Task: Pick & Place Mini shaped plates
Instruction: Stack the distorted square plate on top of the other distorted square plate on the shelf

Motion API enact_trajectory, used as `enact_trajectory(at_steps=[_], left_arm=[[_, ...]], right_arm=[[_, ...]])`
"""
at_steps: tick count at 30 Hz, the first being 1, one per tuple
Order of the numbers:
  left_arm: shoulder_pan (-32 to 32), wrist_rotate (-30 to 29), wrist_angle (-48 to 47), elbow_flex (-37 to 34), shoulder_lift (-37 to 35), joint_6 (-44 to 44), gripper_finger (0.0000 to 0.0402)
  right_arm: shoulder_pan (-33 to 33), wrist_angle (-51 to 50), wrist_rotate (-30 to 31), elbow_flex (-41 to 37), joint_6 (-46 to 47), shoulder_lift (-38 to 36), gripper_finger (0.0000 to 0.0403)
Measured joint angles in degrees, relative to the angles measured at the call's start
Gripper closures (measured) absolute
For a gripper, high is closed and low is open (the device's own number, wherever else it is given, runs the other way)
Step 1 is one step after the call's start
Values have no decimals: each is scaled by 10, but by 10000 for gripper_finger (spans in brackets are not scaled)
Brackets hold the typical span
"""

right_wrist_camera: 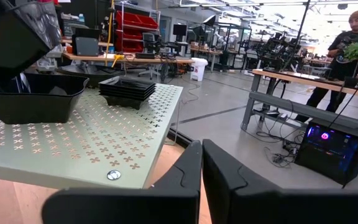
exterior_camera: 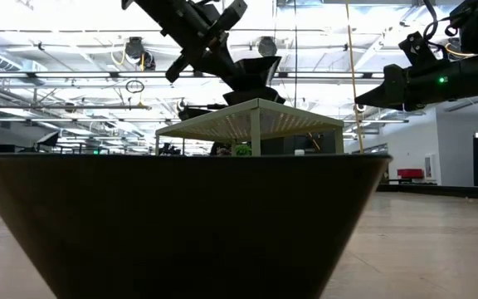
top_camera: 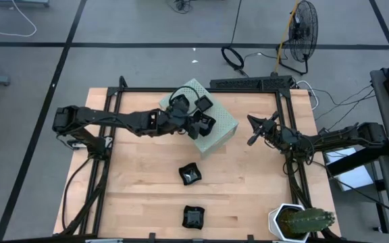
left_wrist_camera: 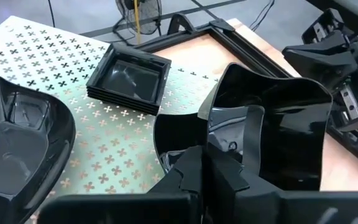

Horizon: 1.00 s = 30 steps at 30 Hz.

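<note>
**Left tool carries a wavy plate above the green box, stack just beyond**

Left tool [left_wrist_camera: 207,171] is clamped on the rim of a wavy-edged black plate [left_wrist_camera: 272,130], held tilted over the top of the pale green perforated box [top_camera: 223,127]. Key relation: the stack of small square plates [left_wrist_camera: 129,78] sits on the box top ahead of the tool and to one side, near but apart from the held plate; a second wavy plate [left_wrist_camera: 17,149] rests on the box on the other side. The drop spot looks like another wavy plate on the box top, right under the held one.

Two more plates lie on the wooden surface [top_camera: 134,182]: one mid-surface [top_camera: 190,175], one near the front edge [top_camera: 193,217], both closer to the left arm's side than the right.

Right tool [right_wrist_camera: 202,163] waits off the box's right side, fingers pressed together, holding nothing.
</note>
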Motion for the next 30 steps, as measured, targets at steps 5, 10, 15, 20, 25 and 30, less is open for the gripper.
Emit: enact_trajectory(at_steps=[5, 10, 15, 20, 25, 30], left_arm=[[0, 1, 0, 0, 0, 19, 398], [0, 0, 0, 0, 0, 18, 371], [0, -14, 0, 0, 0, 18, 326], [-6, -3, 5, 0, 0, 20, 291], [-49, 51, 21, 0, 0, 53, 272], [-117, 69, -3, 0, 5, 55, 262]], right_arm=[[0, 0, 0, 0, 0, 0, 399], [0, 0, 0, 0, 0, 0, 399], [0, 0, 0, 0, 0, 0, 399], [0, 0, 0, 0, 0, 0, 399], [0, 0, 0, 0, 0, 0, 399], [0, 0, 0, 0, 0, 0, 399]])
